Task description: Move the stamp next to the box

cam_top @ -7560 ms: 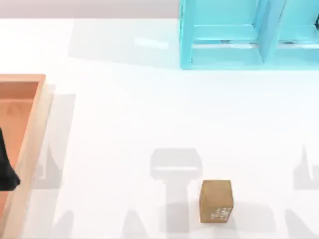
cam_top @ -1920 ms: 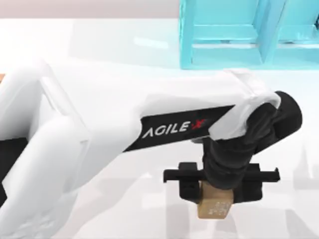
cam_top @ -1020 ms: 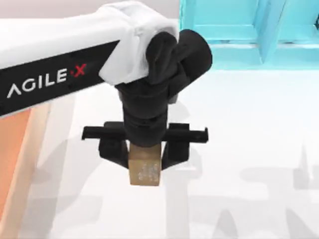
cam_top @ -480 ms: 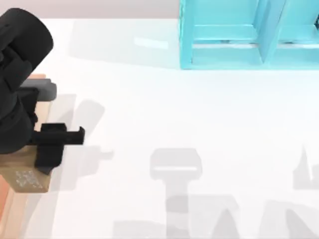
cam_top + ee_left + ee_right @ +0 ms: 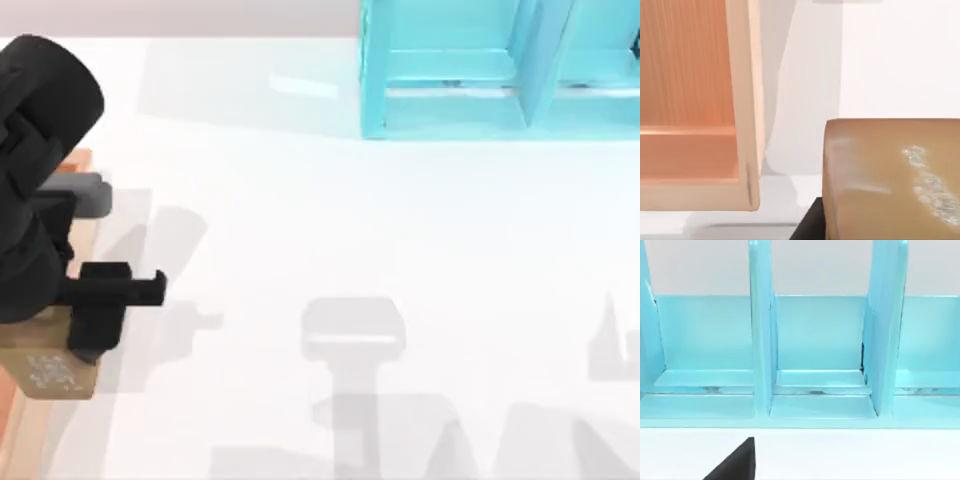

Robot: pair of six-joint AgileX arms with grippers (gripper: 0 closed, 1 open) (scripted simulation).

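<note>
Gripping the stamp [image 5: 50,368] tight, the left gripper [image 5: 60,345] needed to lower it gently beside the box [image 5: 747,100].

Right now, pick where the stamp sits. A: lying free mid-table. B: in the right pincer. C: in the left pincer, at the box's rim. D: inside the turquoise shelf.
C: the left pincer grips the stamp at the box rim, far left.
</note>
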